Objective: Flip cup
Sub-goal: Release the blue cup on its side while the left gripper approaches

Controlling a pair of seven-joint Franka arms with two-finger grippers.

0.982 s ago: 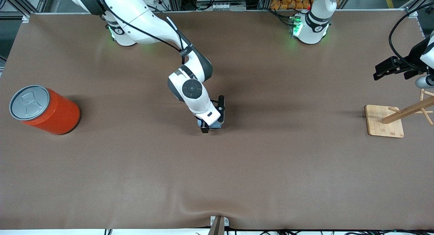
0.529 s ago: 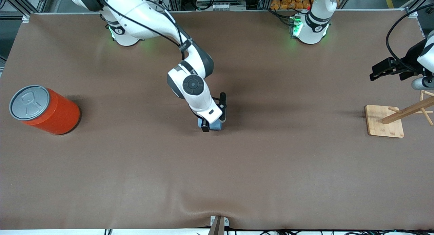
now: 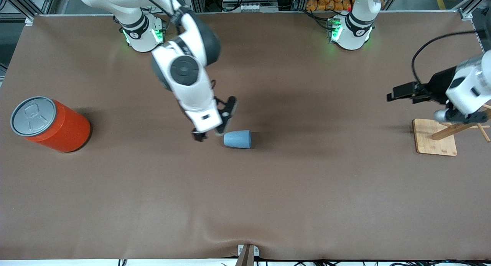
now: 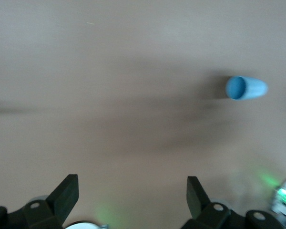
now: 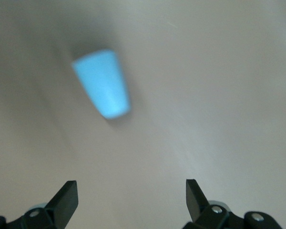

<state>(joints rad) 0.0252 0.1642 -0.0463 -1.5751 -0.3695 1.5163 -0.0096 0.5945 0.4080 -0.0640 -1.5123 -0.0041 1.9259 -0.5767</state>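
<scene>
The right hand [image 3: 213, 132] has let go of the cup [image 3: 238, 139] and lifted off, fingers spread; the cup lies on its side mid-bench [image 3: 245, 189]. The left hand [image 3: 399, 93], fingers spread, has shifted near the wooden stand [image 3: 435, 137].

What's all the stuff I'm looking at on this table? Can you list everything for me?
cup: one, light blue, lying on its side on the table near the middle, held by nothing.
orange can: one, orange with a grey lid, upright at the right arm's end of the table.
wooden stand: one, pale wood, flat base with slanted pegs, at the left arm's end of the table.
table: one, covered in brown cloth.
right gripper: one, black fingers on a white arm, open, up in the air beside the cup.
left gripper: one, black on a white arm, open, moving over the table near the wooden stand.
</scene>
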